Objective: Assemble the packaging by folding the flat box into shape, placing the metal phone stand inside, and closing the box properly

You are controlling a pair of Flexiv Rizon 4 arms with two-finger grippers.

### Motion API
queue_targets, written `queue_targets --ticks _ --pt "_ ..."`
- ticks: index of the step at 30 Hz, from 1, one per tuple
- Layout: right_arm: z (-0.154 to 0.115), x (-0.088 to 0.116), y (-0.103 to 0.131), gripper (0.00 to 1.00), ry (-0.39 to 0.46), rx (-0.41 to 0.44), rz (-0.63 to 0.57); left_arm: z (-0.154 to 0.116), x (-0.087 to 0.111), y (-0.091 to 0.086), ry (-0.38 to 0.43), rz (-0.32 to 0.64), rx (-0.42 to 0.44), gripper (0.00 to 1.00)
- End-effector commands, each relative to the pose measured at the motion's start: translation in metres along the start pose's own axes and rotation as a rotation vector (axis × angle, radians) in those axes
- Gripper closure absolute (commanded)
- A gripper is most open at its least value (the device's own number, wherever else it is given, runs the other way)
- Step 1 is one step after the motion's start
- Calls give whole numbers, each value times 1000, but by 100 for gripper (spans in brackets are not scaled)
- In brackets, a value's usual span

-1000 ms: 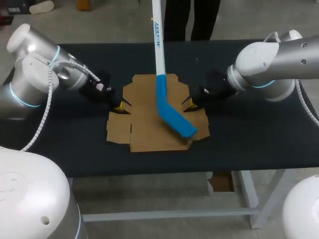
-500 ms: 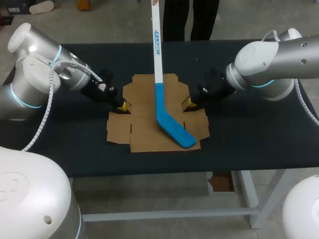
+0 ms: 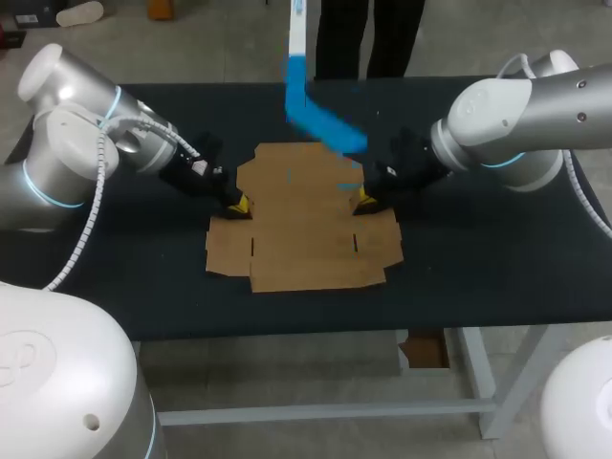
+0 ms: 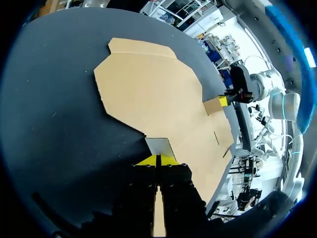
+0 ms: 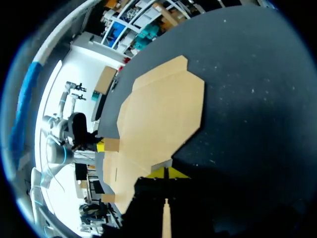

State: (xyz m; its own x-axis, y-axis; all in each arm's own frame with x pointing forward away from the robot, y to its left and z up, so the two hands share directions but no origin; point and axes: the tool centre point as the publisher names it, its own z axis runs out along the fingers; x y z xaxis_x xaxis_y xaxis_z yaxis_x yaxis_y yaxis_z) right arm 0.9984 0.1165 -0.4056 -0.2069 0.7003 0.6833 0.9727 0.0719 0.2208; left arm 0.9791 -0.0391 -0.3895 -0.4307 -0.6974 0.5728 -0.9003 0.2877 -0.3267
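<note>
Your bench (image 3: 478, 258) has a black top on a white frame. On it you see one flat box (image 3: 301, 225) of brown cardboard, lying unfolded near the middle.

Soft, even light from above leaves the cardboard (image 3: 301, 229) bright against the dark tabletop (image 3: 478, 258). The left end effector (image 3: 237, 204) and right end effector (image 3: 361, 200) look nearly black, casting weak shadows.

No text, label or number can be read anywhere; the flat box (image 3: 301, 229) is seen unprinted.
</note>
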Motion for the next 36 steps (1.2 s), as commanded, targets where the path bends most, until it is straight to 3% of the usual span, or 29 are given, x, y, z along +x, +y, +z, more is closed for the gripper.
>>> queue_targets --ticks 1,23,36 --pt "1 2 0 100 -3 0 -1 1 3 -1 0 5 -3 100" --pt "3 9 1 100 -40 -1 -15 15 12 -8 -34 37 -26 100" --pt "6 12 1 100 -105 7 -23 24 15 -11 -60 41 -46 100"
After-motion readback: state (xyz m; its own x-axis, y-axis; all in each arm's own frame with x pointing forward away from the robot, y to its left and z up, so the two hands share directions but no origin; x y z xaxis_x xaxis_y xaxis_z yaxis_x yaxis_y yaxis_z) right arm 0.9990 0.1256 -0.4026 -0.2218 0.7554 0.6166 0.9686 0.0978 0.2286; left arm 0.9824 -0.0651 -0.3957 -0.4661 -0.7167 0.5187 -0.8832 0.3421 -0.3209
